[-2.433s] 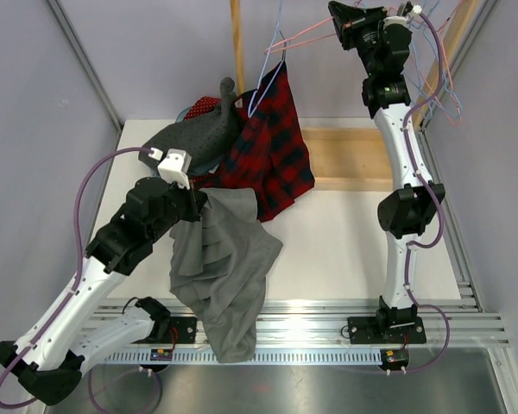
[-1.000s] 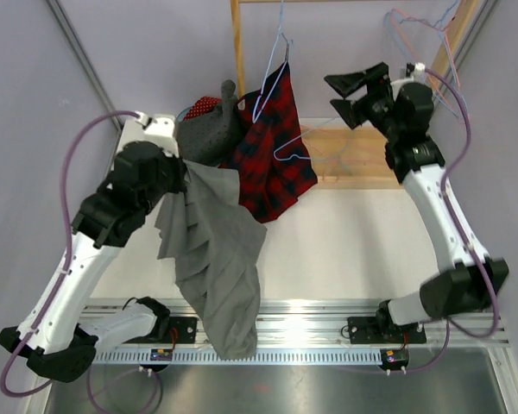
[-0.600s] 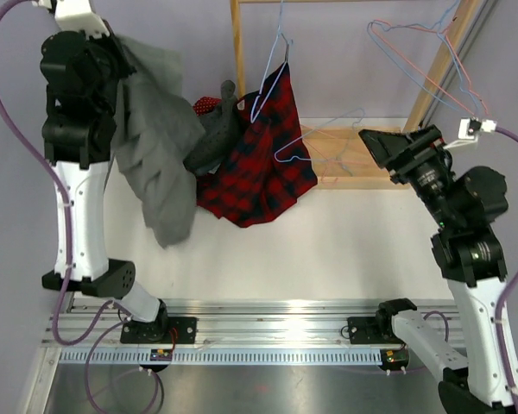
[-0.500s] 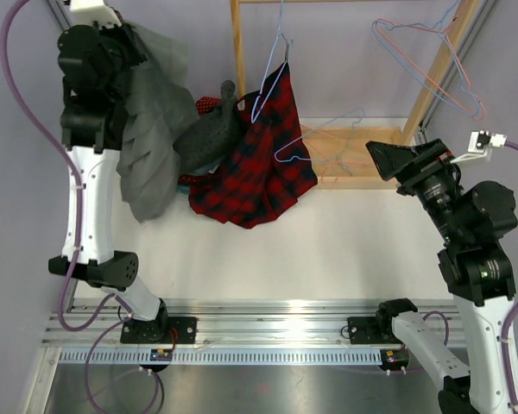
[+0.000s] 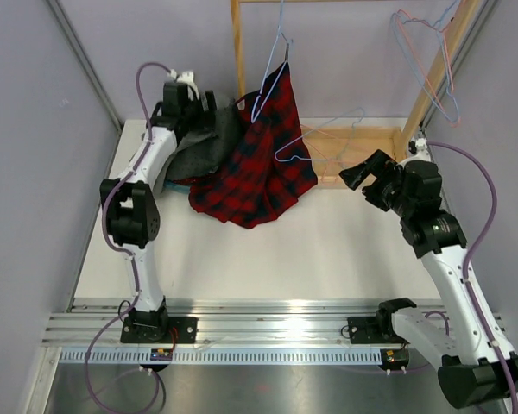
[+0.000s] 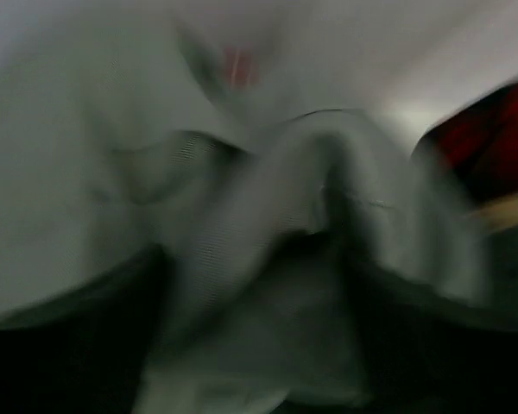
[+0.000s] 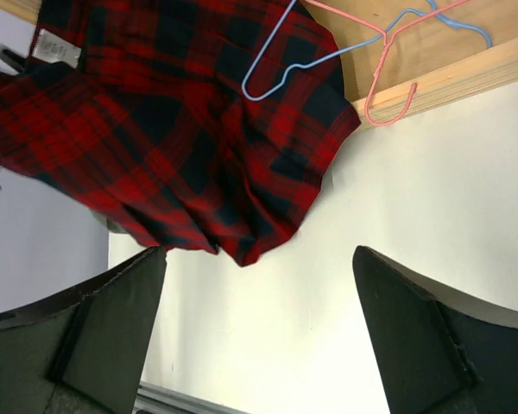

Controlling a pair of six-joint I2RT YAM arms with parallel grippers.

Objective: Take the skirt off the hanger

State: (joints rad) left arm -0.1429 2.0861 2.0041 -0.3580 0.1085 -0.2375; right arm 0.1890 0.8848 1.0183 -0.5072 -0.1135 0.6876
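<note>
The plaid skirt is on its hanger at 12 o'clock. Its top corner is hooked up by the rack and its lower half hangs free above the table.

The left gripper is reached out to 11 o'clock, down on the grey pile just beside the skirt. Its own camera shows mostly blurred grey cloth, and it has let go.

The right gripper hangs at about 2 o'clock, above the table and apart from the skirt. Its jaws are spread wide with nothing between them. Its camera looks straight at the plaid hem.

To my eye the removal of this skirt hasn't started, and the arms are between grabs. The next move looks like the right arm's. It would close in towards 12 o'clock, take either the hanger wire or the cloth near the top, and hold it steady. The other arm would then draw the skirt down and off. The left would first have to come clear of the pile. A loose wire hanger lies across the plaid and could snag.
</note>
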